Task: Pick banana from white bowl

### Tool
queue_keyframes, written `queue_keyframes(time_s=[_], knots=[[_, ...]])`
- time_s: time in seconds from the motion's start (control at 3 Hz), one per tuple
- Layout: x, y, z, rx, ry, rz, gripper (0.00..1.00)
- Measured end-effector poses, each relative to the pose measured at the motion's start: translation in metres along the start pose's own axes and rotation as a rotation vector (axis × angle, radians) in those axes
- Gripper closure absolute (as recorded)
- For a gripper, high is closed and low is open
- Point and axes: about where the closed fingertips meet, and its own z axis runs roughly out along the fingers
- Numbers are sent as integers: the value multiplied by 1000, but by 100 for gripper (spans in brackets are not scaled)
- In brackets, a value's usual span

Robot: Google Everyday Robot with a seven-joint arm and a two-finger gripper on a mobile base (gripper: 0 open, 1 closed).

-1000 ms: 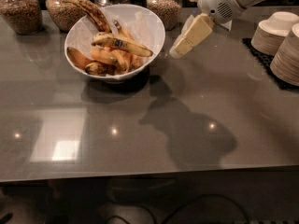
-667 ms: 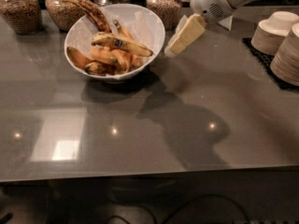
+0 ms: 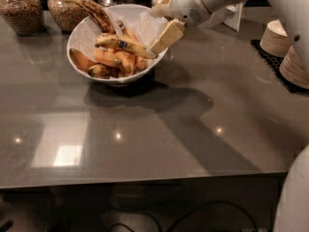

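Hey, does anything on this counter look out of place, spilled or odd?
Nothing is spilled. One blackened banana sticks up out of the white bowl, leaning over its rim toward the jars, while the spotted banana lies flat. The pincer is at the bowl's right rim.

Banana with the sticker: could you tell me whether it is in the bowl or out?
In. The banana lies on other bananas inside the bowl; the gripper is at the bowl's right rim, by the banana's tip.

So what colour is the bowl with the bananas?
It's a white bowl, camera view; gripper at its right rim.
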Motion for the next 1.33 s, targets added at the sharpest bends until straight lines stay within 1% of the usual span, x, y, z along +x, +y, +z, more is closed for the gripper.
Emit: queue_keyframes(time_s=[0.33, 0.67, 1.0, 1.33], knots=[[2, 1, 20, -55, -20, 2, 37], [4, 0, 34, -88, -31, 3, 35], [5, -4, 48, -110, -34, -6, 34], [5, -10, 60, -117, -38, -14, 35]])
